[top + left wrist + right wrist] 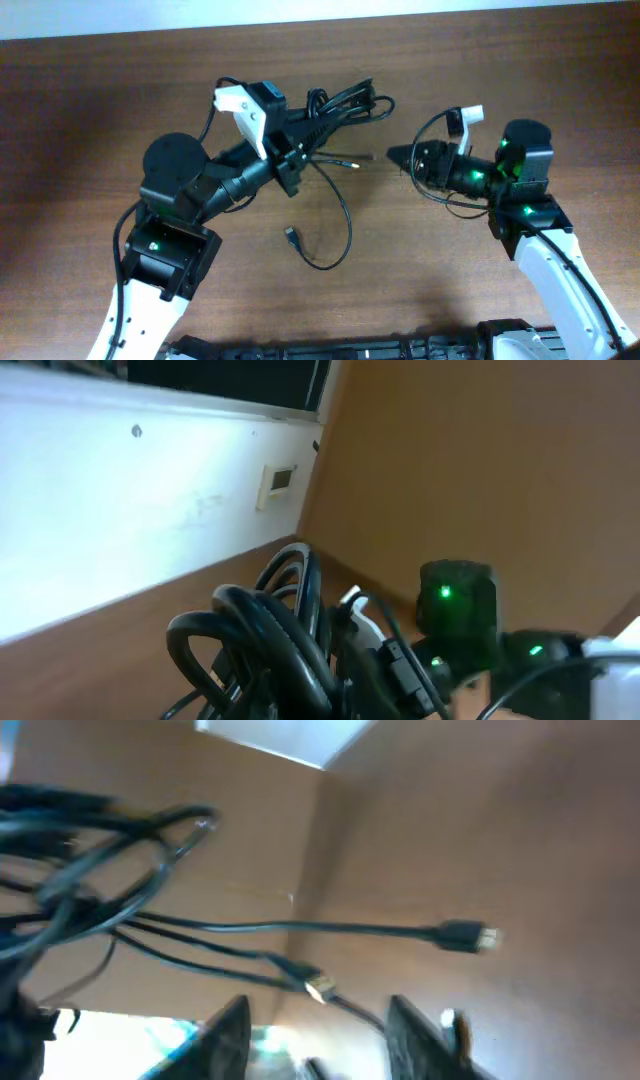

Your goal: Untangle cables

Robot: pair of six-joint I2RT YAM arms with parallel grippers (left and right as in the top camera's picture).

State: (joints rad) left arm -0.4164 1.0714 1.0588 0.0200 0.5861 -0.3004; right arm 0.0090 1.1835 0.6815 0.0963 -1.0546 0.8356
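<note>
Counts on the tabletop
One bundle of cables, three plug ends; two grippers: left gripper, right gripper.

Looped black cables fill the foreground, the right arm beyond.

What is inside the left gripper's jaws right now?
The left gripper is shut on the cables, a bundle of black loops. Cords cover the contact, so which strands are pinched is hidden.

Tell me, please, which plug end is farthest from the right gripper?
The lone plug ending the long loop below the bundle; the other two plug ends reach out toward the right gripper.
</note>
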